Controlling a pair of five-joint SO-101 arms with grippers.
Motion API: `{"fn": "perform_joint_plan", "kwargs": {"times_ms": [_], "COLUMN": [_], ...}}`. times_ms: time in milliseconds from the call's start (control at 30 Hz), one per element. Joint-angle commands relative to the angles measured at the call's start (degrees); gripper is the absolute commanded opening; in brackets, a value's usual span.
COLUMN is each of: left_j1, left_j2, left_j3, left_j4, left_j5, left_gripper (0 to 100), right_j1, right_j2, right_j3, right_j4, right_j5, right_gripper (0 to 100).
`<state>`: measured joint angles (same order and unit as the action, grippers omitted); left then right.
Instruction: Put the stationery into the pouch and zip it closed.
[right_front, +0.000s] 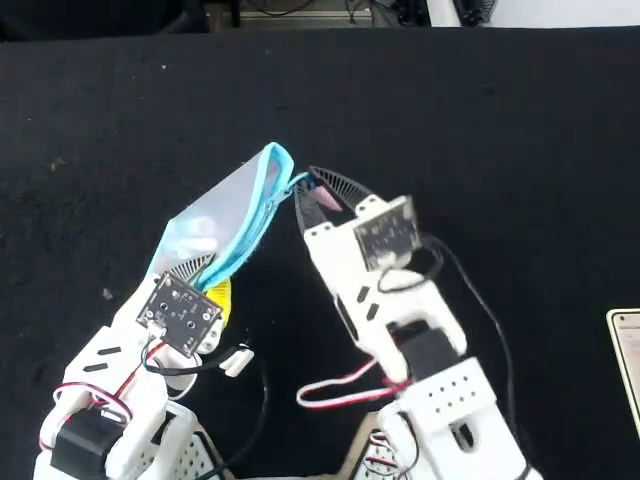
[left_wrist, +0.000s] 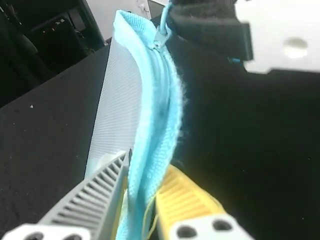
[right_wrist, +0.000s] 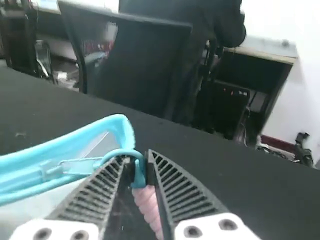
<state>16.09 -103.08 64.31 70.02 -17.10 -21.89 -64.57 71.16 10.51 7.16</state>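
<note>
Left end effector grips the pouch at its 7 o'clock end in the high view, above the black worktop. The right end effector sits at the pouch's 2 o'clock end. Left wrist view: 2 fingers are clamped on the blue zipper edge. Right wrist view: the jaws are pinched nearly closed on the zipper pull.

Finely ribbed grey pouch with a sky-blue zipper held above a black table.
</note>
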Motion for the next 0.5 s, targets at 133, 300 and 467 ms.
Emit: {"fn": "perform_joint_plan", "kwargs": {"times_ms": [133,300,467], "left_j1": [-0.1,-0.1,-0.1], "left_j2": [0.3,0.3,0.3], "left_j3": [-0.2,-0.2,-0.2], "left_j4": [1.0,1.0,1.0], "left_j5": [-0.2,-0.2,-0.2], "left_gripper": [3,3,3], "right_j1": [7.3,8.3,9.6], "right_j2": [12.7,15.6,19.0], "right_j3": [-12.6,-13.8,-13.1], "right_j4": [-1.4,-3.0,-8.8], "right_j5": [-0.5,-0.5,-0.5], "right_gripper": [1.1,1.1,1.1]}}
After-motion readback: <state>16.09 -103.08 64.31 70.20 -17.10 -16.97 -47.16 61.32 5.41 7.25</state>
